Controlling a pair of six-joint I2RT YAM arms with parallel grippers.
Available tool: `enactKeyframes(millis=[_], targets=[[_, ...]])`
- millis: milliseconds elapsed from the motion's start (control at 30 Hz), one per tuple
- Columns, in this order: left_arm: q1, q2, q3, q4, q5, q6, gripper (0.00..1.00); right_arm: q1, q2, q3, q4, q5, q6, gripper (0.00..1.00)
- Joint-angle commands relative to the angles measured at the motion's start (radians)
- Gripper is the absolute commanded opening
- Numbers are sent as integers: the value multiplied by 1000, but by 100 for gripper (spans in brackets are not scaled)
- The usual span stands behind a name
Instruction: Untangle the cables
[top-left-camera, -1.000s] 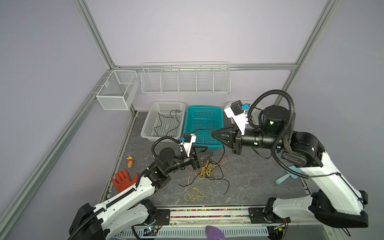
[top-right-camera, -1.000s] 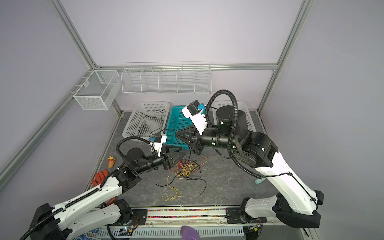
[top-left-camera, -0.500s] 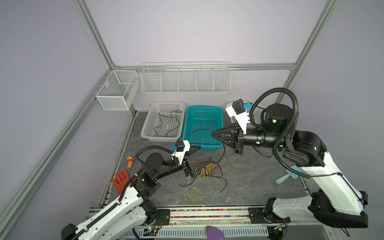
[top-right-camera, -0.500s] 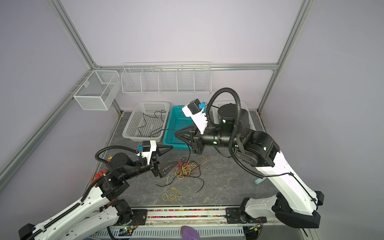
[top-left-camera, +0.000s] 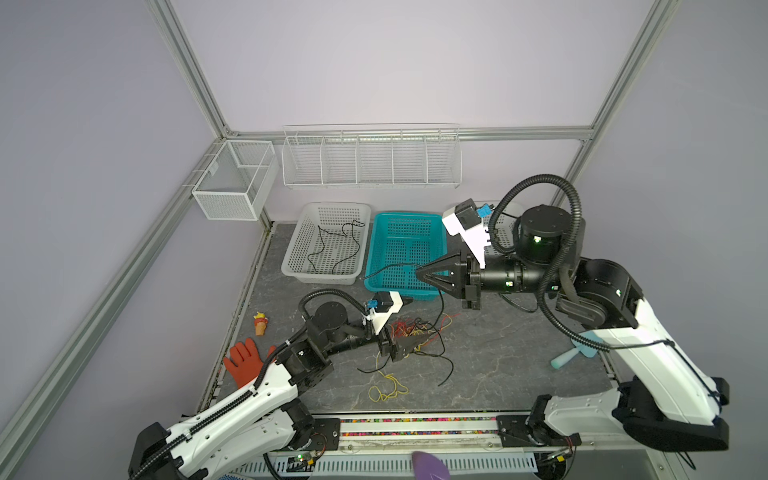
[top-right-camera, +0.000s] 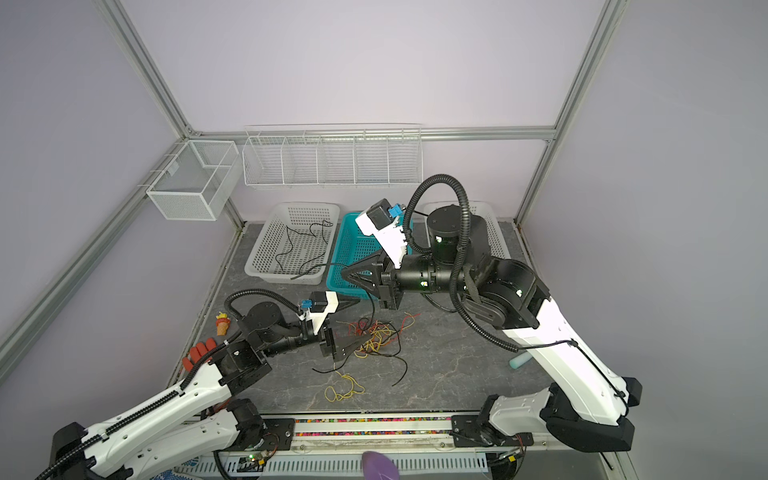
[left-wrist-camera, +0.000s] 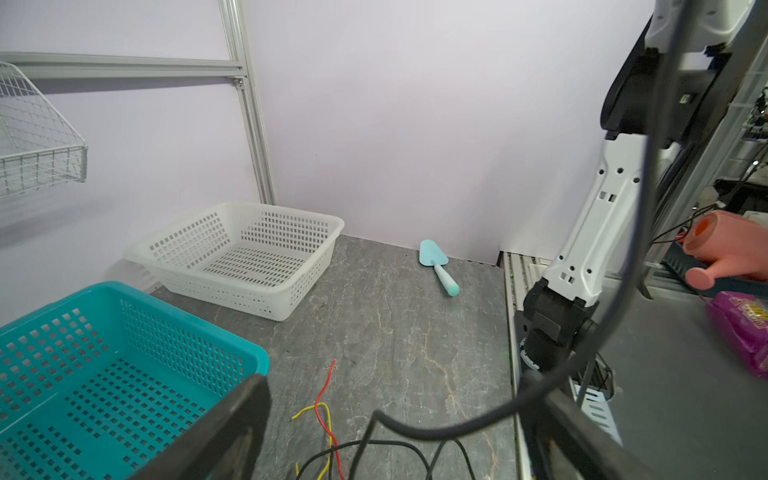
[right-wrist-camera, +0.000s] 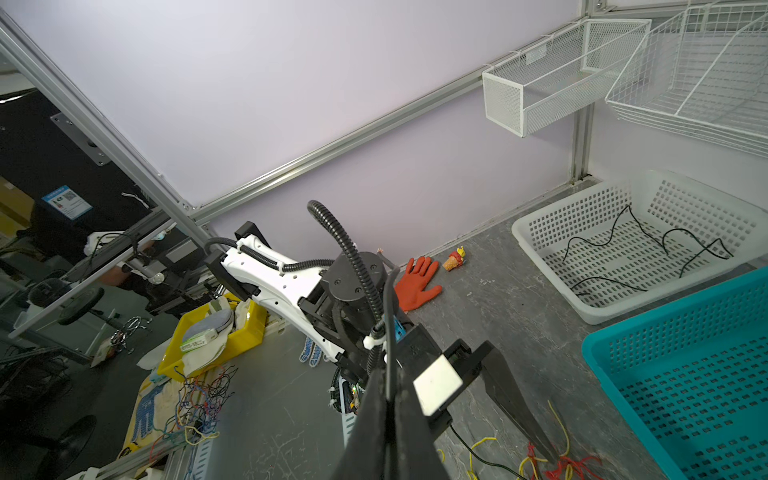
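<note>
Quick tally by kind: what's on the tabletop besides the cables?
Baskets: 3 (left white basket, teal basket, right white basket)
Red glove: 1
Ice-cream cone toy: 1
Teal trowel: 1
Total: 6

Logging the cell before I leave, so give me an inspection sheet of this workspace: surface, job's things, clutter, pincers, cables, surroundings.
Surface: grey marbled tabletop.
Job's things: red, yellow and black tangle mid-table; yellow loop nearer the front edge; black wires in the white basket.
Clutter: red glove, toy cone, teal trowel.
Pincers: left pincer open well above the tangle; right pincer shut on a black wire high in front of the teal basket.
Cables: a corrugated hose arcs over each arm.
Surroundings: wire rack and mesh box on the walls; second basket behind the right arm.
</note>
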Motion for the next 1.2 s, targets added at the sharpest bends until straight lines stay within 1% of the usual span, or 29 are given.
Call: enactKeyframes(millis=[0, 67, 133, 233, 267, 367, 467, 533, 667, 733, 767, 833, 900, 967, 1033, 1100, 1167], targets=[[-6, 11, 4, 91, -40, 26, 86, -3, -1, -18, 56, -42, 31, 7], [-6, 11, -4, 115, -46, 13, 74, -5, -3, -29, 65, -43, 36, 7], [-7, 6, -16, 137, -50, 0, 60, -5, -8, -45, 81, -48, 44, 7], [-7, -4, -21, 138, -46, -14, 42, -5, -15, -67, 94, -42, 48, 7], [-6, -7, -19, 129, -41, -14, 37, -5, -21, -75, 99, -34, 48, 7], [-7, -25, -18, 91, -23, -17, 25, -7, -46, -97, 112, 15, 47, 7], [-7, -49, -14, 45, -5, -23, 12, -13, -80, -125, 112, 96, 40, 7], [-7, -65, -3, 0, 8, -30, 0, -22, -104, -154, 116, 146, 48, 7], [-7, -89, 22, -78, 5, -69, 0, -43, -148, -248, 127, 247, 71, 10], [-7, -107, 31, -91, -27, -121, 0, -55, -180, -320, 135, 302, 79, 13], [-7, -114, 38, -99, -50, -149, 0, -62, -192, -348, 139, 319, 86, 16], [-6, -118, 77, -143, -145, -225, 0, -77, -219, -414, 151, 340, 98, 26], [-6, -118, 125, -192, -210, -273, 0, -85, -242, -468, 158, 365, 103, 34], [-5, -109, 200, -268, -287, -322, 0, -90, -266, -518, 160, 394, 102, 42], [-5, -75, 314, -397, -363, -351, 0, -93, -299, -574, 165, 432, 96, 50], [-5, -24, 440, -530, -423, -375, 0, -92, -327, -627, 175, 467, 93, 54], [-4, 28, 557, -635, -441, -393, 0, -93, -354, -684, 194, 476, 85, 58]])
